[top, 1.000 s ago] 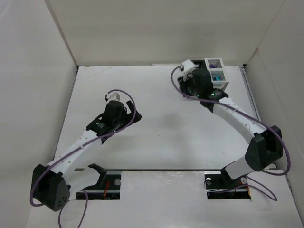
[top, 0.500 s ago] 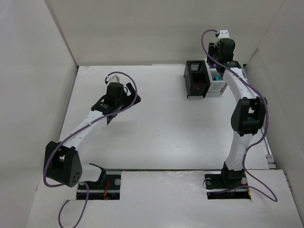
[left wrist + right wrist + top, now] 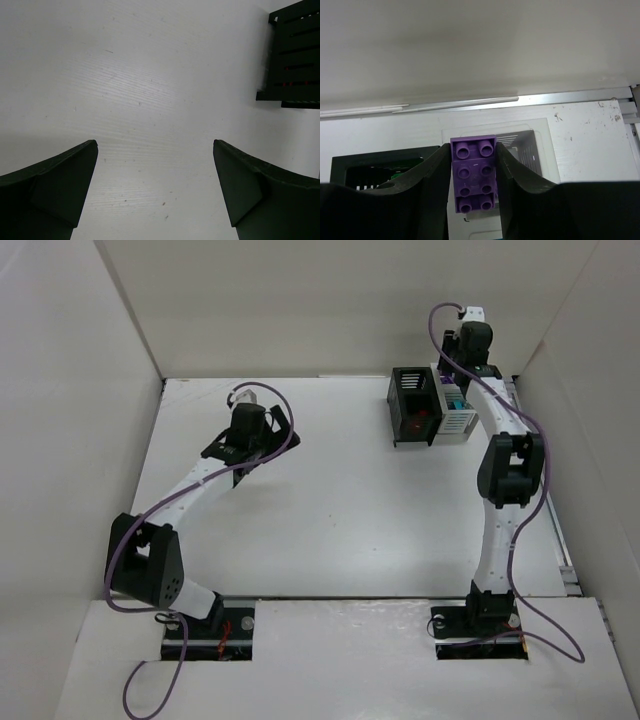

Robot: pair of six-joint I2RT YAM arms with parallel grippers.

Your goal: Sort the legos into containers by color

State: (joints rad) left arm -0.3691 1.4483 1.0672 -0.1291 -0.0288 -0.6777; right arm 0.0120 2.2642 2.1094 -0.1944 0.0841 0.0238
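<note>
We see open white bench (image 3: 340,520) across the middle and near side. Far right, the joined black slatted bin (image 3: 411,373) and white slatted bin (image 3: 458,427) block passage, the right arm (image 3: 508,472) beside them.

The white worktop (image 3: 330,510) bears a black bin (image 3: 413,410) joined to a white bin (image 3: 460,422), both below the right hand (image 3: 472,150).

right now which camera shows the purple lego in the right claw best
Right wrist view: the purple lego sits centre frame, studs toward the camera, pinched in the right claw. In the top external view the right arm hides it. The left wrist view shows only table and the black container.
</note>
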